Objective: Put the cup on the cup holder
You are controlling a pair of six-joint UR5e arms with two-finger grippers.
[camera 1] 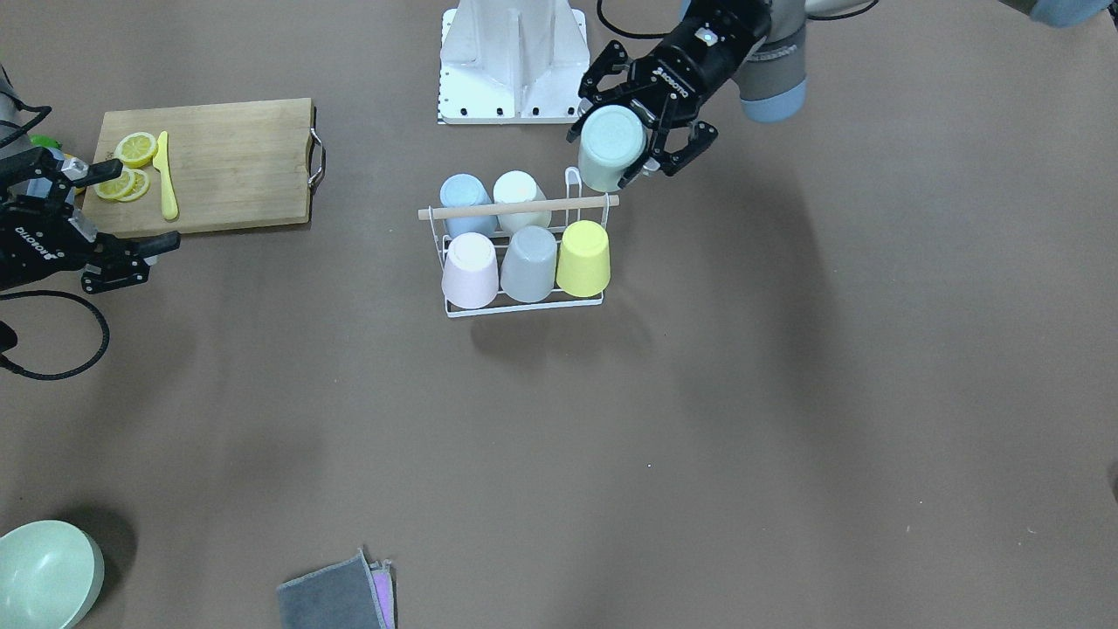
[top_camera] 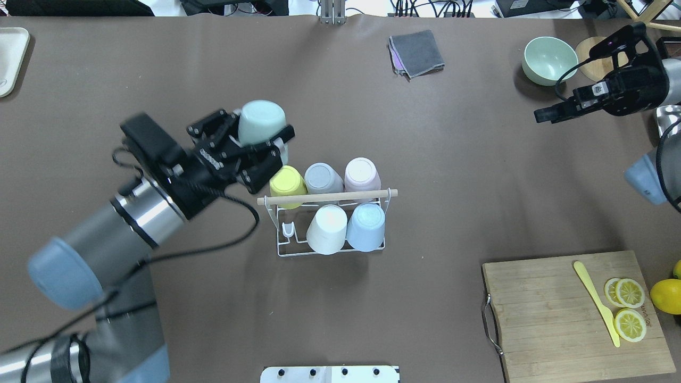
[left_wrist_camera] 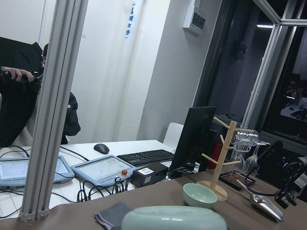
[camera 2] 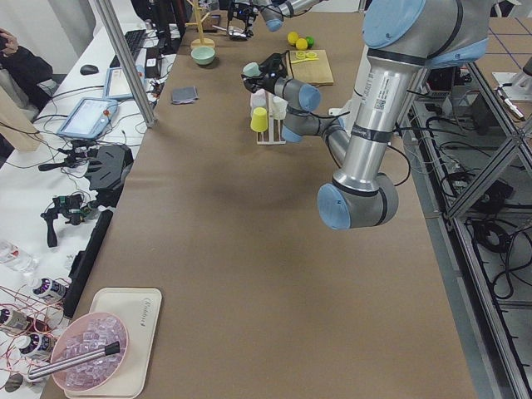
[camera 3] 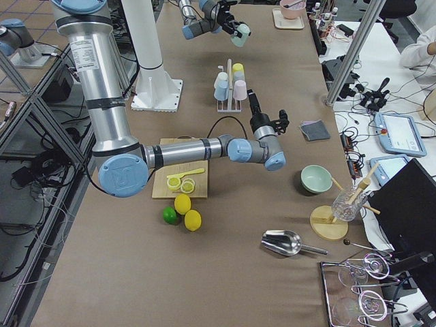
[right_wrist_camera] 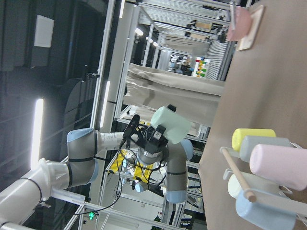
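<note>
Left wrist view: only a curved sliver of the mint cup [left_wrist_camera: 173, 218] shows, cut off by the bottom edge. The fingers are out of frame there.

Overhead: left gripper [top_camera: 250, 154] is clamped across the cup. The cup hangs tilted in the air, flat base facing up, mouth hidden among the fingers [top_camera: 260, 175]. One finger overlaps the yellow cup [top_camera: 287, 183], so I cannot tell the gap between them. Mint cup is at 10 o'clock of the cup holder [top_camera: 290, 244], not on it.

Right gripper [top_camera: 540, 114] is edge-on overhead. The front view shows its fingers spread with nothing between.

The rack's 8 o'clock corner has a bare prong [top_camera: 287, 230]. Inverted cups fill the rest: yellow, grey [top_camera: 321, 178], pink [top_camera: 362, 173], white [top_camera: 327, 229], blue [top_camera: 367, 226]. Bare brown table [top_camera: 425, 159] rings the rack. Cutting board [top_camera: 553, 314] at 4 o'clock, well apart.

Cups are matte, tapered, pastel. Rack is thin white wire. Rod [top_camera: 327, 197] is pale round wood.
</note>
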